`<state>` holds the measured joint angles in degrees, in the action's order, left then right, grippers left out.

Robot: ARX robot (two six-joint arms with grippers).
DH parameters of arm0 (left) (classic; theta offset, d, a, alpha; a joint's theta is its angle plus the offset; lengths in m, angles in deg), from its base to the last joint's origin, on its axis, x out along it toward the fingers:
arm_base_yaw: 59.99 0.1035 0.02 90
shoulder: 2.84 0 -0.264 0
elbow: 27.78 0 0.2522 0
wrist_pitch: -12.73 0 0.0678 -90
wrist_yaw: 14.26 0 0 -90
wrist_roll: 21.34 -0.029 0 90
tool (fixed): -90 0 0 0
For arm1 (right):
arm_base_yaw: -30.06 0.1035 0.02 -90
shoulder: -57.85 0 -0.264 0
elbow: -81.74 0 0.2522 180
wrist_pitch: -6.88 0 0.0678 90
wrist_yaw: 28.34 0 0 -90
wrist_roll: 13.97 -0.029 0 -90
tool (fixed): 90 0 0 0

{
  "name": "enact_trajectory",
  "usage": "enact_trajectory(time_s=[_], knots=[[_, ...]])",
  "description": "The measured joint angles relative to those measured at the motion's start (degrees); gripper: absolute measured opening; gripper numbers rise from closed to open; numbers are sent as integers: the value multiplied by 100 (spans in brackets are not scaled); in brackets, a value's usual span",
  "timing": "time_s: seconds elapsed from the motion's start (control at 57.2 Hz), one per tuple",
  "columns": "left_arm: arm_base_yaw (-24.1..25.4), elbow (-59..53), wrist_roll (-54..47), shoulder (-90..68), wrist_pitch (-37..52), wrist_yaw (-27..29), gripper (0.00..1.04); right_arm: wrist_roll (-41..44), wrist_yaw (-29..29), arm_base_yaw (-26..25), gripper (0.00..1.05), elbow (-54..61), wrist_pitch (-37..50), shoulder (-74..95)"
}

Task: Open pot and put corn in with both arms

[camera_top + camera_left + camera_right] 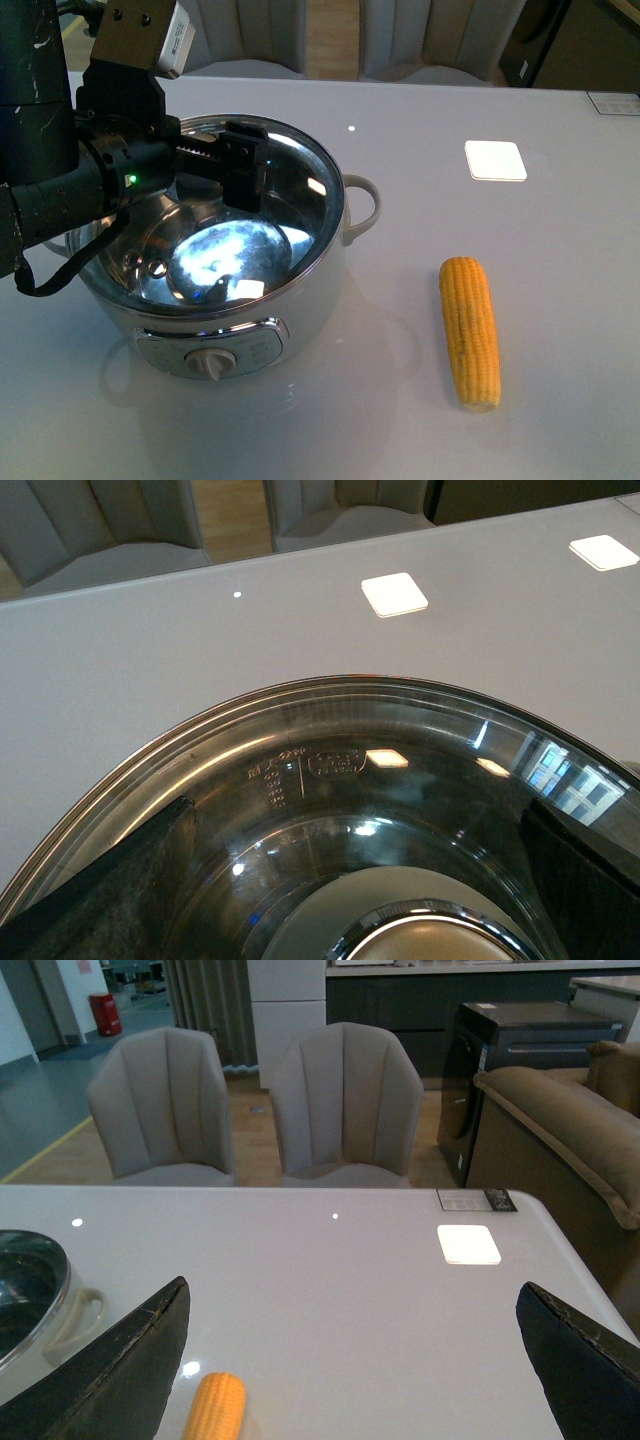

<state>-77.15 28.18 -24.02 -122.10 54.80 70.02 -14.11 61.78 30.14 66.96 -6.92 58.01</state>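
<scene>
The pot (300,310) stands at the left of the white table with the glass lid (295,190) on it. My left gripper (243,172) hangs open over the lid. In the left wrist view its fingers (110,890) stand on either side of the lid's grey knob (430,942), and I cannot tell if they touch it. The corn (470,330) lies on the table right of the pot, lengthwise toward me. My right gripper (352,1290) is open and empty above the table. It sees the corn's end (213,1407) and the pot's handle (80,1315). The right arm is out of the front view.
A white square patch (495,160) lies on the table behind the corn. Two grey chairs (340,1100) stand past the far edge. A sofa (570,1130) is off the table's right side.
</scene>
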Motion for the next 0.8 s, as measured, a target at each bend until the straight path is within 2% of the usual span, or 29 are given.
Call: enact_trajectory(time_s=[0.157,0.262,0.35,0.472,0.7,0.805], knots=[[-4,0,26,-2,-4,22,98,0,0,0,96,0,0,0],[-20,0,61,-11,-4,63,92,0,0,0,96,0,0,0],[-35,0,98,-26,-4,81,82,0,0,0,96,0,0,0],[-74,0,153,-44,0,85,74,0,0,2,96,0,0,0],[-127,17,203,-46,4,125,41,0,-2,0,96,0,0,0],[-142,22,192,-46,4,149,40,0,-2,2,96,0,0,0]])
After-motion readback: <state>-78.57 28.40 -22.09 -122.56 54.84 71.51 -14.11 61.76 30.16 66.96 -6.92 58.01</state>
